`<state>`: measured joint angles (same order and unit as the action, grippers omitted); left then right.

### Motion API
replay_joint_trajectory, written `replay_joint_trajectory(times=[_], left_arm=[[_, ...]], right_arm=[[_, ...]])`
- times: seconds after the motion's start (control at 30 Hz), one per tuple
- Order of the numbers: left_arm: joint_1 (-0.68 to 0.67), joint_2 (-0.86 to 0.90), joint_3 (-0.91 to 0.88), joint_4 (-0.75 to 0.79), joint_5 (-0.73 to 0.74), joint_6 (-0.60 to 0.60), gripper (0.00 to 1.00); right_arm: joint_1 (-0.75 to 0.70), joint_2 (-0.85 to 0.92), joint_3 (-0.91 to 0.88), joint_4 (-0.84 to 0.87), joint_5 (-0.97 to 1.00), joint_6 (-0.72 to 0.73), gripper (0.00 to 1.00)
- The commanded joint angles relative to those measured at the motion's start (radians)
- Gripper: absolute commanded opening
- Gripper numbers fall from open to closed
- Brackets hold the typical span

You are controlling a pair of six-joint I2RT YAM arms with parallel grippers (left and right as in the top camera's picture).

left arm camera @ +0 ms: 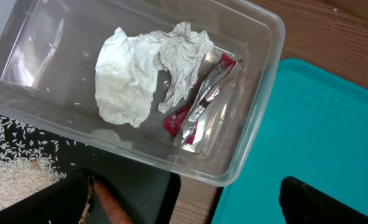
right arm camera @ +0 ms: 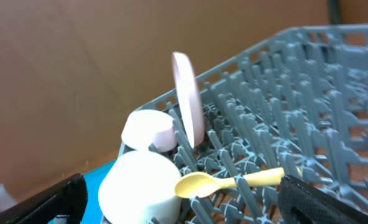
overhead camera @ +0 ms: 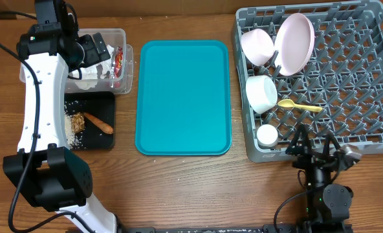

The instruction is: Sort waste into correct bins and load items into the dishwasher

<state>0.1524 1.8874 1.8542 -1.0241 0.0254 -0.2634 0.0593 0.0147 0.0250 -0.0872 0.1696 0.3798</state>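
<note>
The clear tub (overhead camera: 123, 39) at the far left holds crumpled white paper (left arm camera: 134, 74) and a red foil wrapper (left arm camera: 199, 109). The black tray (overhead camera: 98, 103) in front of it holds rice (overhead camera: 70, 133), a brown lump (overhead camera: 78, 121) and an orange-brown stick (overhead camera: 99, 122). My left gripper (overhead camera: 94, 48) hangs over the tub, open and empty (left arm camera: 190, 202). The grey dish rack (overhead camera: 347, 77) holds a pink plate (overhead camera: 294, 42), two bowls (overhead camera: 257, 45) (overhead camera: 261, 92), a white cup (overhead camera: 267, 134) and a yellow spoon (overhead camera: 299, 105). My right gripper (overhead camera: 314, 145) is open and empty at the rack's front edge (right arm camera: 184, 205).
A teal serving tray (overhead camera: 182, 97) lies bare between the bins and the rack. The tub wall (left arm camera: 252, 124) runs close beside the teal tray. The right part of the rack (right arm camera: 296, 93) has only upright pegs.
</note>
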Motion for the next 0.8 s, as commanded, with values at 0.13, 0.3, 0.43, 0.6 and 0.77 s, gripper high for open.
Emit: replay_joint_trajectory(times=[0.13, 0.3, 0.43, 0.6, 0.77], left_arm=[[-0.003, 0.002, 0.021, 0.003, 0.0, -0.014, 1.0], [-0.003, 0.002, 0.021, 0.004, 0.001, -0.014, 1.0], [-0.003, 0.002, 0.021, 0.003, 0.0, -0.014, 1.0], [-0.003, 0.002, 0.021, 0.003, 0.0, -0.014, 1.0], [-0.003, 0.002, 0.021, 0.003, 0.0, -0.014, 1.0]], right_arm=[[-0.003, -0.012, -0.018, 0.015, -0.075, -0.126, 1.0], [-0.003, -0.012, -0.017, 0.015, -0.075, -0.126, 1.0], [-0.003, -0.012, -0.017, 0.015, -0.075, -0.126, 1.0], [-0.003, -0.012, -0.017, 0.015, -0.075, -0.126, 1.0], [-0.003, -0.012, -0.017, 0.015, -0.075, -0.126, 1.0]])
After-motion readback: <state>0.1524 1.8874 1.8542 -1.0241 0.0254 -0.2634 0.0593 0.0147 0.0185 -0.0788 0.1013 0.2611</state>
